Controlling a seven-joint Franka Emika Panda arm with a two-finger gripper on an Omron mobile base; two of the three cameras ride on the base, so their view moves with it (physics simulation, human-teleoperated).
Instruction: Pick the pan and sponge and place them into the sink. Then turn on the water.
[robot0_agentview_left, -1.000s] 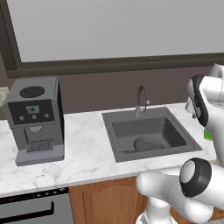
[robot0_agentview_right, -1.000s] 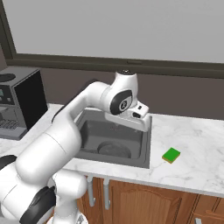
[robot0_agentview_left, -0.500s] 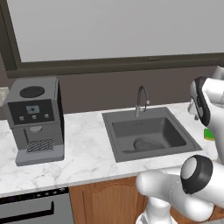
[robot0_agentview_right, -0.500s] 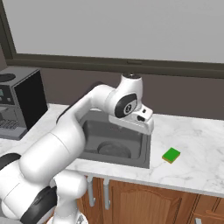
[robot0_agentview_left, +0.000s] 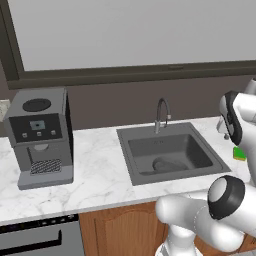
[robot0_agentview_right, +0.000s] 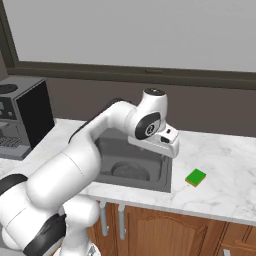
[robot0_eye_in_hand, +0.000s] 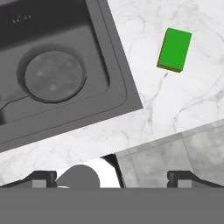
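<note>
The dark grey pan (robot0_eye_in_hand: 53, 75) lies flat inside the sink (robot0_eye_in_hand: 114, 61), its handle toward the basin's left side. From the left base view the pan (robot0_agentview_left: 167, 164) sits on the basin floor of the sink (robot0_agentview_left: 125, 155). The green sponge (robot0_eye_in_hand: 175, 49) rests on the marble counter to the right of the sink, also seen as the sponge (robot0_agentview_right: 196, 177). My gripper (robot0_eye_in_hand: 113, 177) hangs open and empty above the sink's right front corner, short of the sponge. The gripper (robot0_agentview_right: 169, 145) is over the sink's right rim. Water is out of view at the faucet (robot0_agentview_left: 161, 114).
A coffee machine (robot0_agentview_left: 42, 135) stands on the counter far left of the sink. A dark wall strip and window run behind the counter. Wooden cabinet doors (robot0_agentview_right: 165, 230) sit below the counter's front edge.
The arm has edged to the right, carrying the open gripper slightly across the sink's right side, closer to the sponge. Pan and sponge have not moved.
</note>
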